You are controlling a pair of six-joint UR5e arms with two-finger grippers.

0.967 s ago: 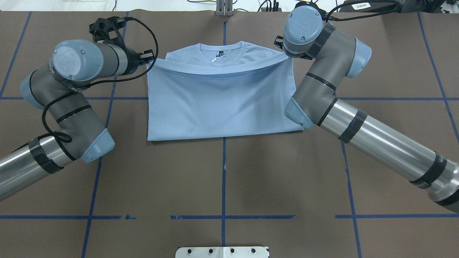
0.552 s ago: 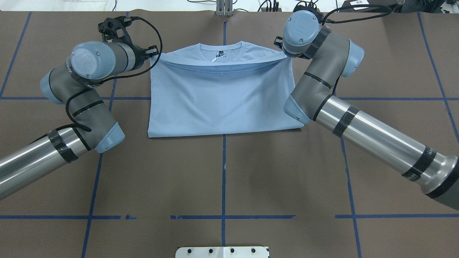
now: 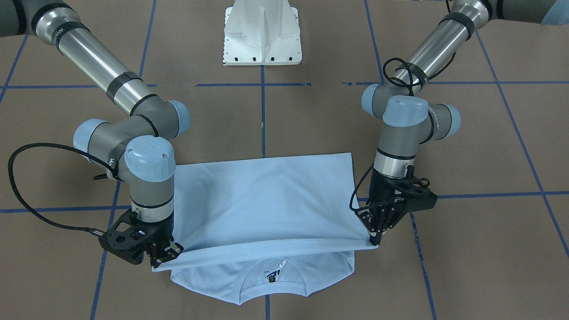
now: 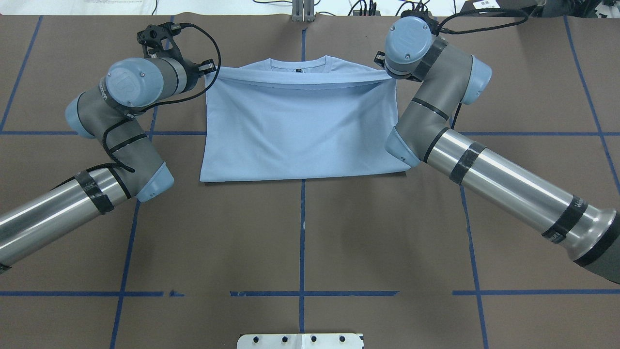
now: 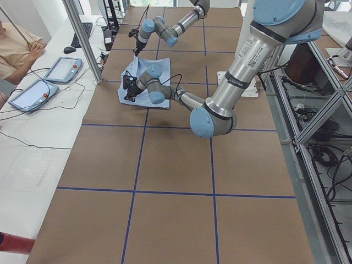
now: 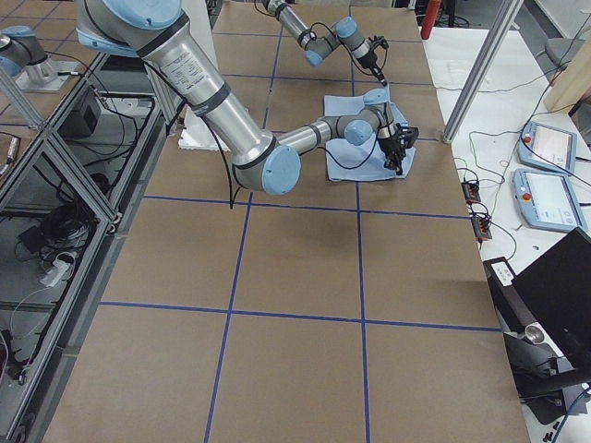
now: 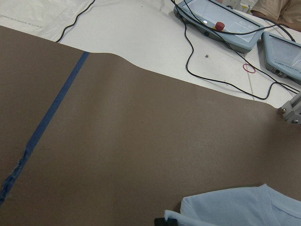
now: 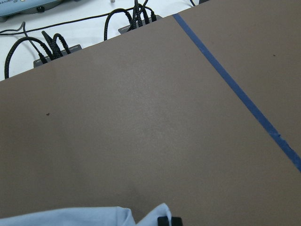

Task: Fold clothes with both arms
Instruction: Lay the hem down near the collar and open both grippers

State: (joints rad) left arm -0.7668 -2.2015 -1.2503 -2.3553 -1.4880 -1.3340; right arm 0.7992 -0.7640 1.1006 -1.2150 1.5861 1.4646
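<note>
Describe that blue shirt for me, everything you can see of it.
The T-shirt is light blue and looks like soft knit cloth. It lies on the brown table. Its lower half is doubled over the upper half, with the fold line nearest the robot. The left claw and right claw each pinch a corner of the top layer, pulling that edge taut just short of the round collar, where a neck tag shows.

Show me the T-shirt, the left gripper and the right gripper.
T-shirt (image 4: 300,131), overhead view, middle of the cloth.
left gripper (image 3: 374,239), front-facing view, between its fingertips.
right gripper (image 3: 168,254), front-facing view, between its fingertips.
</note>
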